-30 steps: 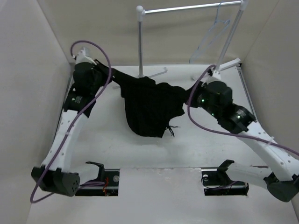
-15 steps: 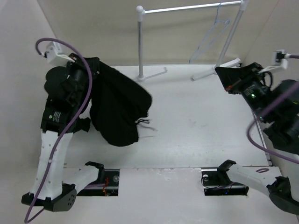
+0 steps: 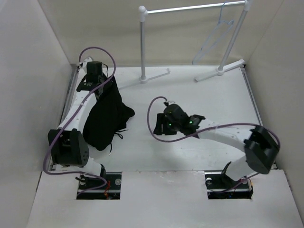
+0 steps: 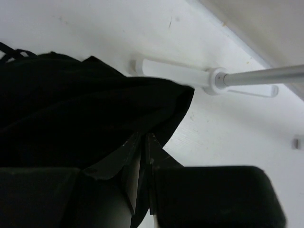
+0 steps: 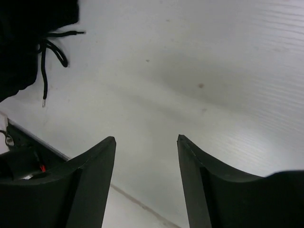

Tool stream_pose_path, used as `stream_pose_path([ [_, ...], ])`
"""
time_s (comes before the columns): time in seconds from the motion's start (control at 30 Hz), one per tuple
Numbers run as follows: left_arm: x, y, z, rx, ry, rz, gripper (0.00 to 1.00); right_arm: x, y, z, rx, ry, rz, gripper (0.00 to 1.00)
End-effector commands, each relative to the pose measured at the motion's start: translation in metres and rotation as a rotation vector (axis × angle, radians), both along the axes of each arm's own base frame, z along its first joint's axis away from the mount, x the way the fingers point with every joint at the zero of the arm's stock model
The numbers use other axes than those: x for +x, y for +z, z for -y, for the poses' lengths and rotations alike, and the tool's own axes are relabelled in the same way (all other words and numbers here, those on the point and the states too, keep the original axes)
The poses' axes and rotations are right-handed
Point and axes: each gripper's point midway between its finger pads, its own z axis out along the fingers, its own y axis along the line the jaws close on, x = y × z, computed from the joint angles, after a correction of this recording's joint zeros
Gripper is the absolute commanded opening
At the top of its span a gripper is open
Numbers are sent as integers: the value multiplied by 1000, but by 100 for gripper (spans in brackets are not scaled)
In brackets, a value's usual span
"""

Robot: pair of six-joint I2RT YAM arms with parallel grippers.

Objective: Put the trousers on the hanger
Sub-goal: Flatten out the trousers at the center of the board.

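The black trousers point(image 3: 105, 118) hang in a bunch at the left of the table, their lower part resting on it. My left gripper point(image 3: 105, 81) is shut on their top edge; in the left wrist view the jaws point(image 4: 144, 138) pinch black cloth point(image 4: 71, 109). My right gripper point(image 3: 162, 126) is low over the middle of the table, open and holding nothing point(image 5: 146, 138). To its left lie the trousers' edge point(image 5: 21, 28) and drawstring point(image 5: 47, 52). The pale hanger point(image 3: 216, 35) hangs on the rail at the back right, away from both grippers.
The white-and-metal rail stand point(image 3: 142, 42) rises at the back, its feet point(image 3: 156, 76) on the table; one foot shows close by in the left wrist view point(image 4: 209, 78). Walls close in on left and right. The table's front edge point(image 5: 42, 142) is near.
A second ago both grippers held the trousers stretched between them. The right gripper has let go, opened and come to the table's middle. The left keeps the trousers, now hanging at the left.
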Motion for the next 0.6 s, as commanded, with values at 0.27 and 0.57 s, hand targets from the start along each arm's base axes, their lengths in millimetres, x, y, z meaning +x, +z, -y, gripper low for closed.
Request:
stream_pose_path([
  [0.27, -83, 138, 26, -26, -93, 299, 7, 77, -3, -142, 283, 27, 88, 63],
  [0.57, -122, 109, -8, -4, -9, 191, 11, 81, -41, -192, 337, 33, -29, 65],
])
